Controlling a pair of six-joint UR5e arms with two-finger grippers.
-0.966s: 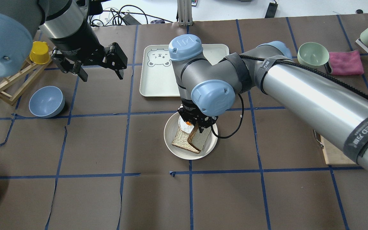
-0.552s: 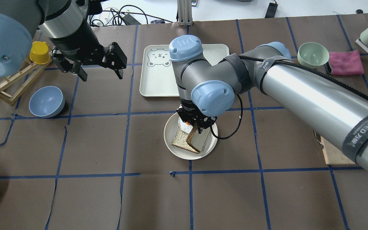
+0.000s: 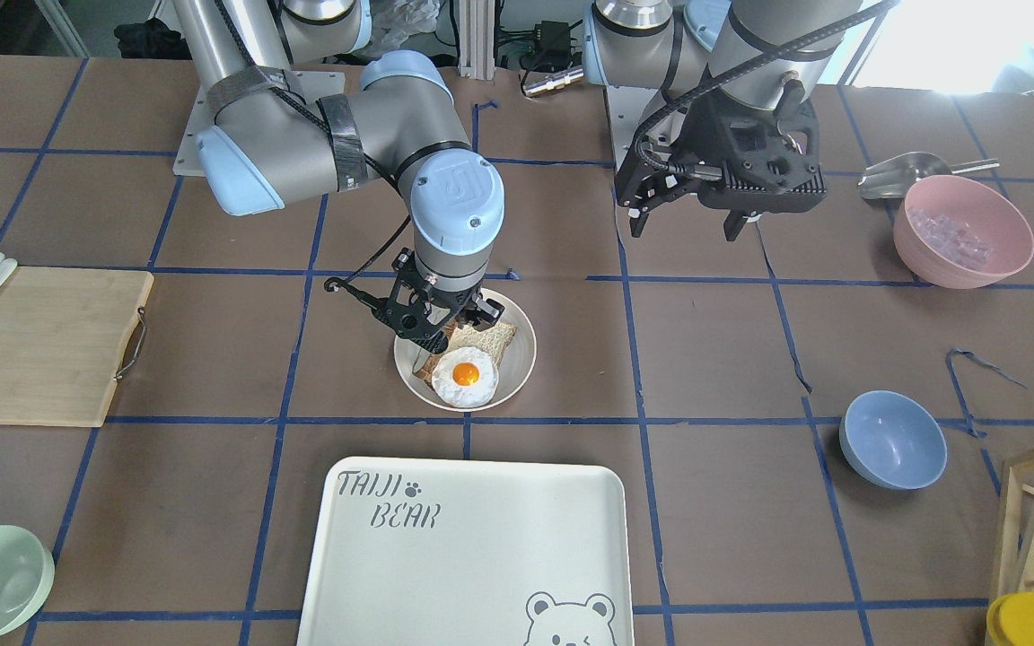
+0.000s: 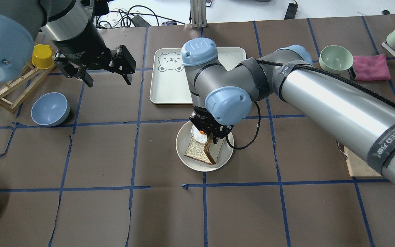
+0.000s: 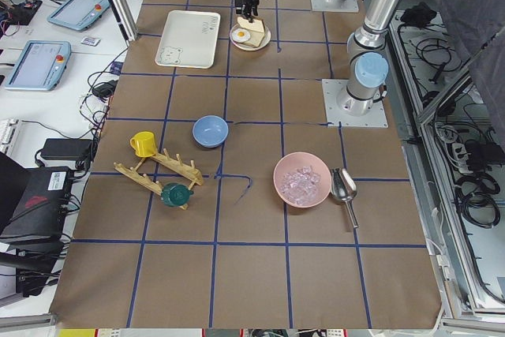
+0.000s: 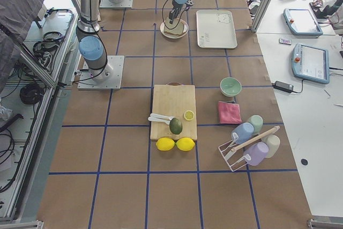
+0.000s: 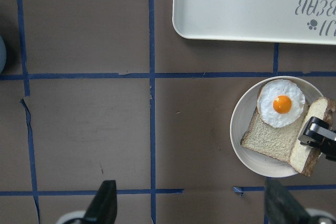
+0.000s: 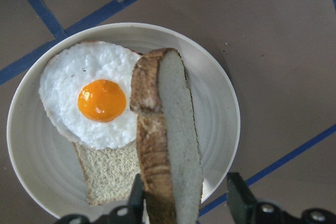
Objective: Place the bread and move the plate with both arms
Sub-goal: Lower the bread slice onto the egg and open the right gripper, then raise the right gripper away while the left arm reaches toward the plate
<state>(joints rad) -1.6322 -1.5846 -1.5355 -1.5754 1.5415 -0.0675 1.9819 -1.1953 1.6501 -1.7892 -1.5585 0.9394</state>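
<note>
The cream plate [image 4: 183, 151] sits mid-table and also shows in the front view [image 3: 521, 345]. On it lies one bread slice [image 4: 194, 149] with a fried egg [image 4: 199, 137] on its far end. A second bread slice [image 8: 173, 145] stands on edge on the plate, beside the egg. My right gripper [image 4: 213, 137] straddles this slice. One finger touches its crust and the other finger [image 8: 236, 192] stands a little off its face, so the gripper is narrowly open. My left gripper [image 4: 109, 81] hangs open and empty above the table, far to the left of the plate.
The white bear tray [image 4: 170, 85] lies just beyond the plate. A blue bowl [image 4: 50, 109] and a wooden rack with a yellow cup [image 4: 42, 56] stand at the left. A green bowl [image 4: 336, 58] and a pink cloth [image 4: 370, 67] are at the right.
The held slice has swung from leaning with its pale face showing to nearly upright on its edge. The right gripper has hardly moved. The left arm has not moved.
</note>
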